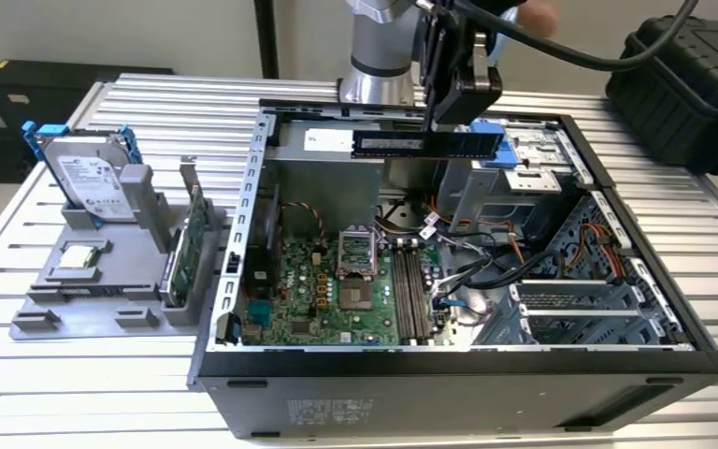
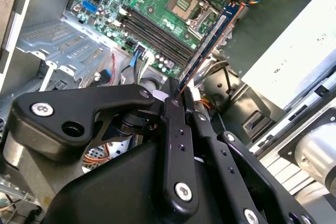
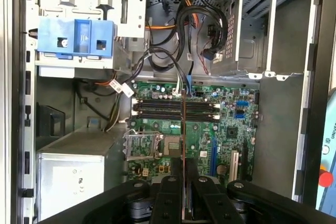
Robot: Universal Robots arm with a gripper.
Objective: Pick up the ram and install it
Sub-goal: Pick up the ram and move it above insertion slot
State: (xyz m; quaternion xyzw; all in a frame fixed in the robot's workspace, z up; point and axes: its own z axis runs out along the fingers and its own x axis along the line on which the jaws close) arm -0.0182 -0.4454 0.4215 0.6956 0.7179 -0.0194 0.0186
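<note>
The gripper [image 1: 455, 120] hangs above the open case [image 1: 459, 374], with its fingers [image 2: 172, 114] closed narrow on the ram [image 1: 428, 143]. The fingers clamp the stick on its two flat faces at its upper edge, near mid-length. The ram is level, clear of the case and touching nothing else. In both wrist views it appears edge-on [image 2: 210, 40] [image 3: 182, 129], running out from between the fingertips toward the motherboard [image 1: 322, 290]. Its long axis lies crosswise to the memory slots [image 1: 411, 290], which are well below it. At the exterior view's left, a grey holder [image 1: 72, 290] beside the case carries a hard drive [image 1: 91, 178], an expansion card [image 1: 194, 248] and a processor [image 1: 78, 259].
</note>
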